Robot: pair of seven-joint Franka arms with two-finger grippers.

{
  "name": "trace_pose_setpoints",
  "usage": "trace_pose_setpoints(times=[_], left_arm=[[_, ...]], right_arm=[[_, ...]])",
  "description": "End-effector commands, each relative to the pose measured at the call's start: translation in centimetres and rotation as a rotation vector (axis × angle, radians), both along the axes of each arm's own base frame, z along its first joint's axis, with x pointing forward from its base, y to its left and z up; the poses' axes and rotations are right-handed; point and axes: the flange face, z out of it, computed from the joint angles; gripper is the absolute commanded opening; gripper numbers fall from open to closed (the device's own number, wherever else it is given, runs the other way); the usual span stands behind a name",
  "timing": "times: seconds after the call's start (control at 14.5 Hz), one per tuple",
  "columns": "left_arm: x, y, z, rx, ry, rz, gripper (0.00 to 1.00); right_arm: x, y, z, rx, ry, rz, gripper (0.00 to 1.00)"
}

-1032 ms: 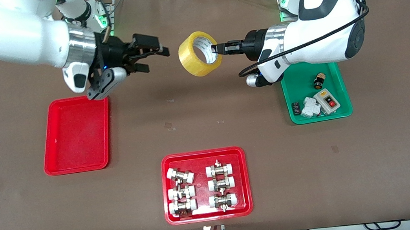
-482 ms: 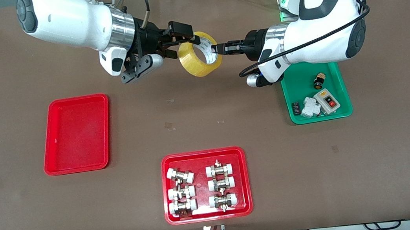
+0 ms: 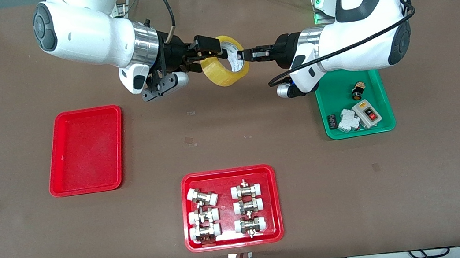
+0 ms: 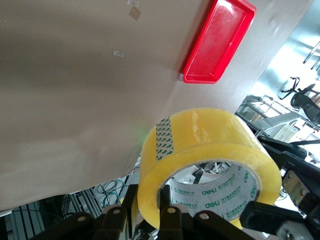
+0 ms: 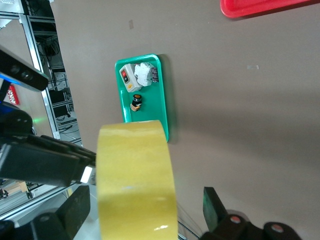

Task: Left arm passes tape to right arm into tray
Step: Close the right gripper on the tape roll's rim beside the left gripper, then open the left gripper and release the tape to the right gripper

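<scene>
Brown table [image 3: 439, 163], seen from the front, with two arms reaching in over its middle.

Right arm [image 3: 84, 32]: right gripper [image 3: 204, 54] spread apart around the tape's wall on the side toward the right arm's end; in the right wrist view, one of its fingers [image 5: 75, 210] on either side of the yellow band with gaps showing, not yet clamped.

Left arm [image 3: 360, 36]: left gripper [image 3: 242, 55] pinched closed on the wall of the roll, one finger inside the core, one outside.

Three trays: one bare red tray [image 3: 86, 152] toward the right arm's end, the destination; one red tray [image 3: 225, 173] nearest the front camera, holding six white-capped metal fittings [image 3: 202, 197]; one green tray [image 3: 336, 88] under the left arm.

One roll of tape [image 3: 223, 74], held up in the air over bare table between the two grippers, well apart from the destination tray, tilted with the core partly facing the camera.

Handling, judged: light, stiff ring; glossy outer film likely slippery, so best taken across the wall, inner card core to outer face, away from the left gripper's hold. Risk of swinging in a one-point pinch.

Green tray contents: one black-and-yellow push button [image 3: 357, 92], one grey switch box [image 3: 368, 113], one white part [image 3: 348, 121], some small dark pieces too small to count.
</scene>
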Motion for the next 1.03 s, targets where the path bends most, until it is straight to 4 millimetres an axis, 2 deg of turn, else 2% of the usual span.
trace_pose_setpoints(times=[0.0,0.28,0.96], left_arm=[[0.48,-0.15,1.03,-0.032,0.000,0.008,0.00],[0.48,-0.15,1.03,-0.032,-0.001,0.007,0.00],[0.53,-0.06,1.02,-0.032,-0.003,0.007,0.00]], right_arm=[[0.50,-0.10,-0.54,0.022,0.058,-0.002,1.00],[0.94,-0.92,-0.02,0.075,0.104,-0.022,1.00],[0.46,-0.99,0.35,0.088,0.129,0.006,1.00]])
